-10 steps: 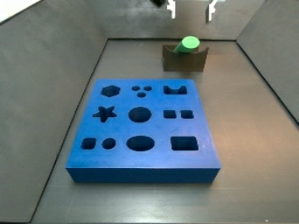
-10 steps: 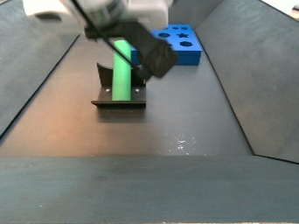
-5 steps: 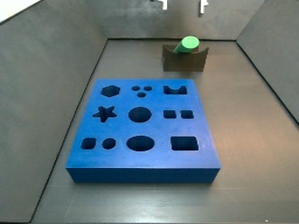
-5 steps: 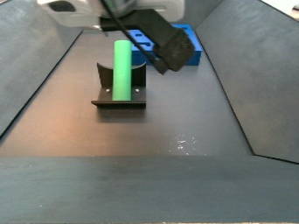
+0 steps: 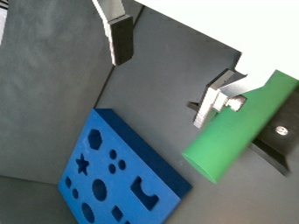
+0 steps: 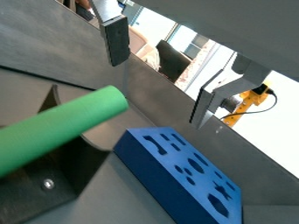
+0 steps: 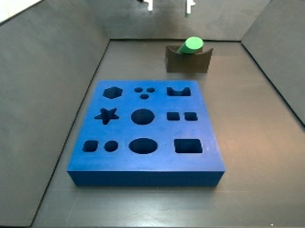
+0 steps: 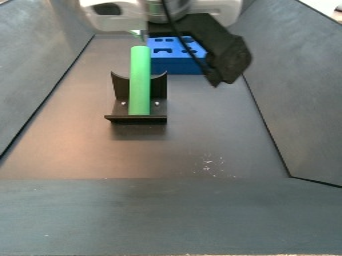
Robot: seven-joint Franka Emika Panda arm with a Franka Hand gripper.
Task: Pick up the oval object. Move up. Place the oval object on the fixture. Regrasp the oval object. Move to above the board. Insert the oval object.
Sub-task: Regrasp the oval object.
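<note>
The tool (image 7: pixel 168 5) has risen, empty, above the smooth green oval object (image 8: pixel 139 78).

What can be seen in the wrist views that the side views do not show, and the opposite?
Only the wrist views show the pincer's two fingers clearly, wide apart, with nothing between them. Only the side views show the whole board with all its cut-outs, and the arm hanging high above the floor, clear of the rod. Both kinds of view share the green rod resting on the fixture, the blue board and the dark floor.
</note>
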